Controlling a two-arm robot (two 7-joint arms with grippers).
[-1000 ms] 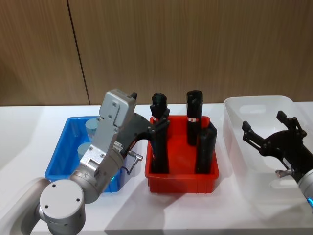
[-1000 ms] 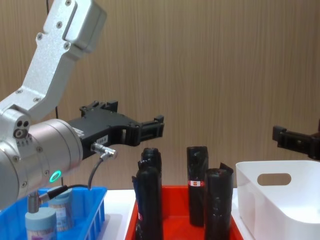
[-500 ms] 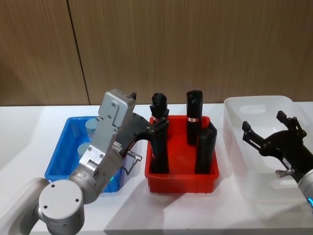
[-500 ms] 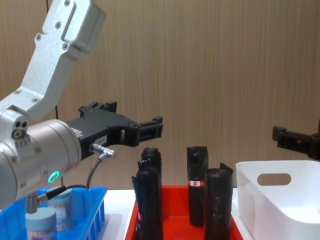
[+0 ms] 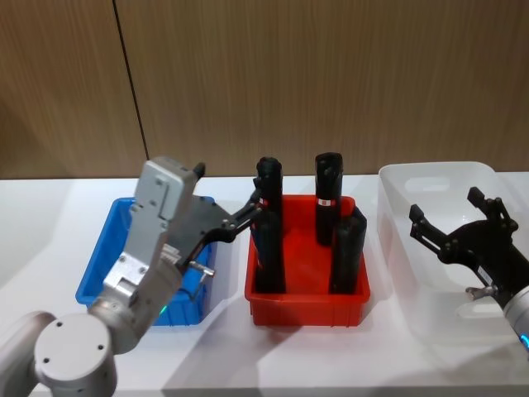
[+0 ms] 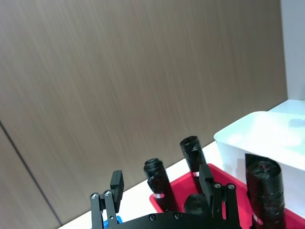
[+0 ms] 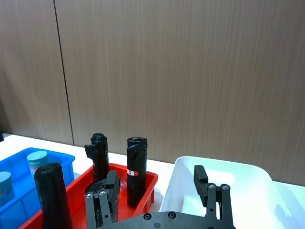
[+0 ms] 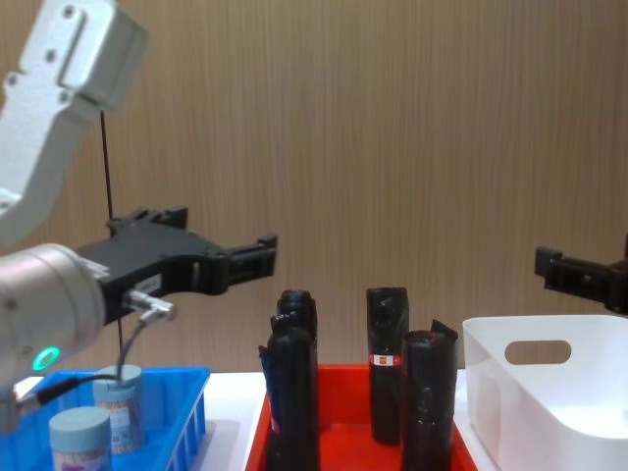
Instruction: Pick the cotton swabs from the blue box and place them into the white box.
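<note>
Two cotton swabs tubs [image 8: 80, 437] [image 8: 120, 404] with pale grey-blue lids stand in the blue box [image 8: 188, 424]; the right wrist view shows them too [image 7: 37, 160]. My left gripper [image 5: 246, 217] hangs open and empty above the blue box's [image 5: 92, 279] right edge, pointing toward the black rolls [image 5: 269, 240]. Its fingers [image 6: 116, 183] are spread wide. My right gripper [image 5: 450, 213] hovers open and empty over the white box [image 5: 430, 176]. In the head view my left arm covers much of the blue box's inside.
A red tray [image 5: 306, 308] with several tall black wrapped rolls [image 8: 388, 363] sits between the blue box and the white box [image 8: 535, 397]. A wooden wall stands close behind the white table [image 5: 50, 215].
My left arm has swung left, drawing its open gripper back from over the red tray toward the blue box. The right arm has not moved.
</note>
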